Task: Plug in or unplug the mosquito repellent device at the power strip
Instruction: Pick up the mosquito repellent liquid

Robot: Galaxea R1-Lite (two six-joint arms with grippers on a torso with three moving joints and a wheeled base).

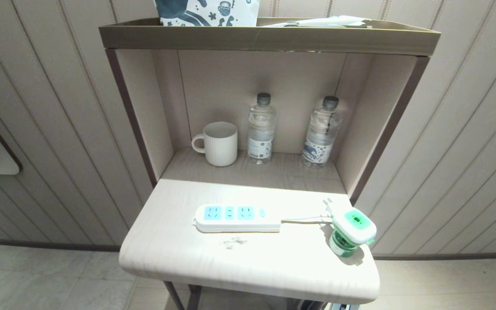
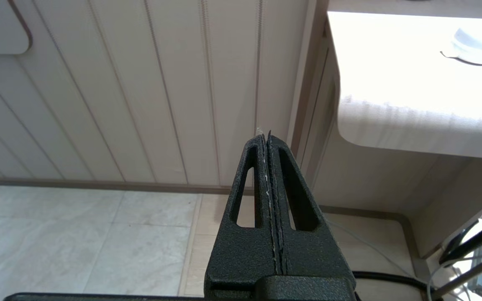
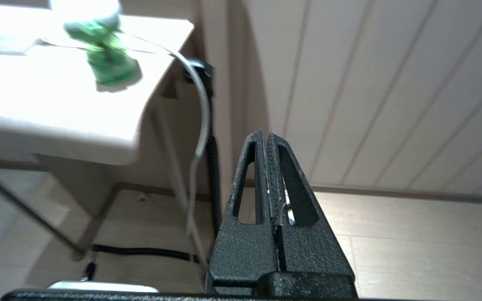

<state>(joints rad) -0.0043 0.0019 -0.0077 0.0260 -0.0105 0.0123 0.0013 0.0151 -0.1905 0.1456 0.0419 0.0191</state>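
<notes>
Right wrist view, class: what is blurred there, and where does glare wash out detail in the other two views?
Right wrist view: the mosquito repellent device is smeared and soft, while the shut right gripper is crisp. Head view: the tabletop is overexposed around the power strip. Left wrist view: the tabletop glares white beyond the sharp, shut left gripper.

Power strip (image 1: pixel 236 218) lies flat at centre frame on the pale shelf (image 1: pixel 179 254), mosquito repellent device (image 1: pixel 351 230) standing unplugged just right of it. Upper centre: a ribbed mug (image 1: pixel 218 143) and two water bottles (image 1: pixel 261 128) at the back.
</notes>
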